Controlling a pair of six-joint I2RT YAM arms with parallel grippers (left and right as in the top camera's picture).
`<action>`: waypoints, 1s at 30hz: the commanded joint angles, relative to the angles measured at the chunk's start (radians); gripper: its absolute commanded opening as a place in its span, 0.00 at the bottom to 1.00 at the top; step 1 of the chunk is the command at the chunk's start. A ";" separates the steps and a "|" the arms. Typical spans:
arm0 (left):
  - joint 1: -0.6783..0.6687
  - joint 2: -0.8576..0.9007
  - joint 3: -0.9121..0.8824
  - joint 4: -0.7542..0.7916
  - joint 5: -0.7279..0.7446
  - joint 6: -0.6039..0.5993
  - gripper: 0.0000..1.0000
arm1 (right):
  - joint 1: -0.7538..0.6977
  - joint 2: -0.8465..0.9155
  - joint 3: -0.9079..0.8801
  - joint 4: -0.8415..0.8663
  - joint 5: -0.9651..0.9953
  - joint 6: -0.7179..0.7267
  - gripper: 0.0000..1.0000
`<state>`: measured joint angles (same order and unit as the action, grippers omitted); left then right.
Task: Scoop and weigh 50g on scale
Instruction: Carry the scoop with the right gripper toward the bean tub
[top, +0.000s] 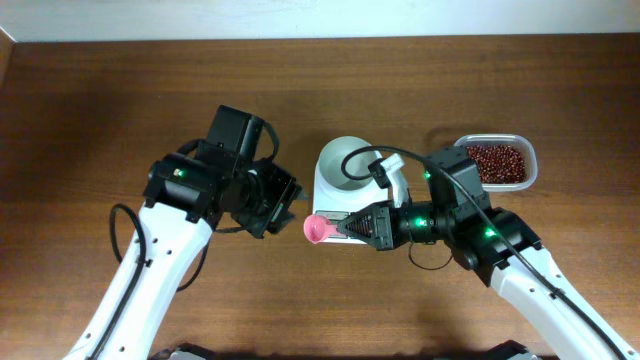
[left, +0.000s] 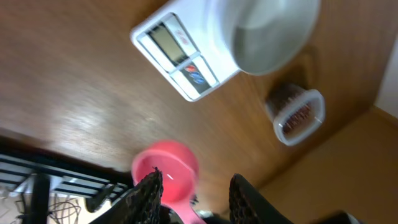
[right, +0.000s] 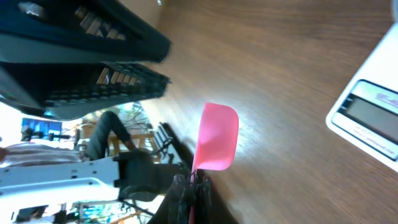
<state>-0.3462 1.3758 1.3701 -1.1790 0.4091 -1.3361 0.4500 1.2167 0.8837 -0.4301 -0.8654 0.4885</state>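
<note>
Dark wood surface, seen from overhead: your right hand (top: 347, 228) is pinching the handle of the pink spoon (top: 318, 230), whose empty cup sticks out ahead of its fingertips. The left hand (top: 290, 208) faces it just beyond, spread. The scale (top: 328, 192) and its bowl (top: 348, 160) sit right beside the right hand, with the beans (top: 495, 160) in their tub (top: 529, 168) behind it. Swing toward the beans carelessly and you may clip the bowl.

Left wrist: the fingers (left: 148, 193) stand apart either side of the handle. Pulling away crooked could knock the spoon askew.

Right wrist: the pinch looks thin, so the spoon could twist when digging.

Count: two hands, one spoon, one scale, one bowl, one tub.
</note>
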 joint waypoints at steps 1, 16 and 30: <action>0.003 0.004 0.010 0.027 0.054 0.002 0.39 | -0.003 0.001 0.010 -0.061 0.070 -0.143 0.04; 0.035 0.004 0.010 0.015 -0.038 0.030 0.62 | -0.385 -0.541 0.011 -0.248 0.127 -0.284 0.04; -0.094 0.004 0.010 0.045 -0.275 0.705 0.99 | -0.385 -0.601 0.010 0.051 0.422 0.447 0.04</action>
<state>-0.4377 1.3758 1.3701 -1.1374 0.2245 -0.7200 0.0708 0.6033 0.8860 -0.4435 -0.4774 0.7448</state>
